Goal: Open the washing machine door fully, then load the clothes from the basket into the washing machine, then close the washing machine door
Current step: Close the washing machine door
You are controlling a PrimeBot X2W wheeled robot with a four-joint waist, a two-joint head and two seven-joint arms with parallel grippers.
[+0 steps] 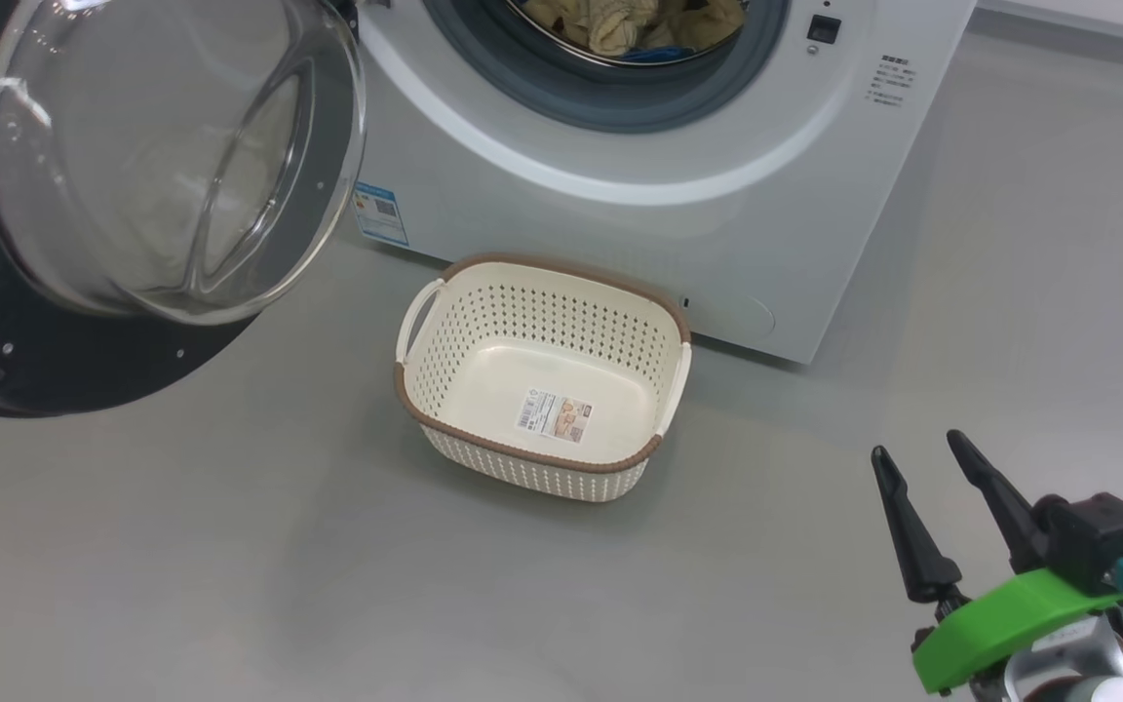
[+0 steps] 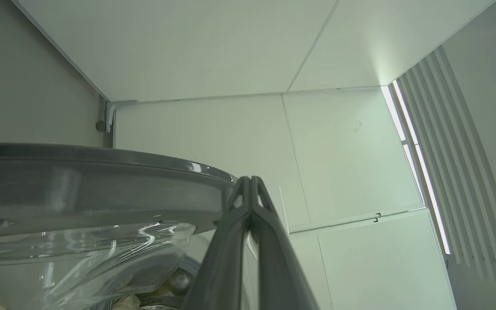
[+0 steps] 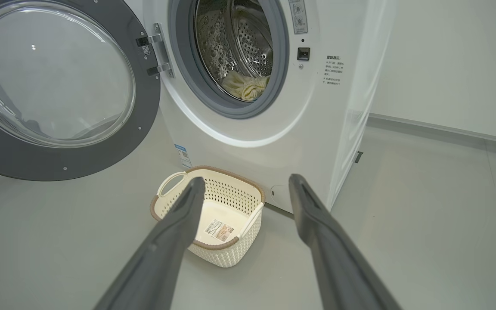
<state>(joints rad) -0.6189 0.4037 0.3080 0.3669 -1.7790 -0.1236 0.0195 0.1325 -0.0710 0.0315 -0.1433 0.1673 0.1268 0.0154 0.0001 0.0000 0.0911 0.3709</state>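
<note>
The washing machine (image 1: 717, 175) (image 3: 248, 137) stands with its door (image 1: 142, 195) (image 3: 54, 82) swung wide to the left on a metal hinge. Cream-yellow clothes (image 1: 635, 24) (image 3: 244, 88) lie in the steel drum, with a bit of blue among them. The basket (image 1: 654, 336) (image 3: 254, 193) sits on the floor before the machine with nothing in it but a paper label. My right gripper (image 1: 922, 453) (image 3: 246, 185) hangs open at the lower right, apart from the basket. My left gripper (image 2: 250, 181) is shut, fingertips together, right beside the door's rim (image 2: 101, 159).
Grey floor (image 1: 230, 565) spreads around the basket and to the machine's right. A white wall (image 3: 446, 64) runs behind the machine. A small blue sticker (image 1: 381, 210) sits low on the washer's front.
</note>
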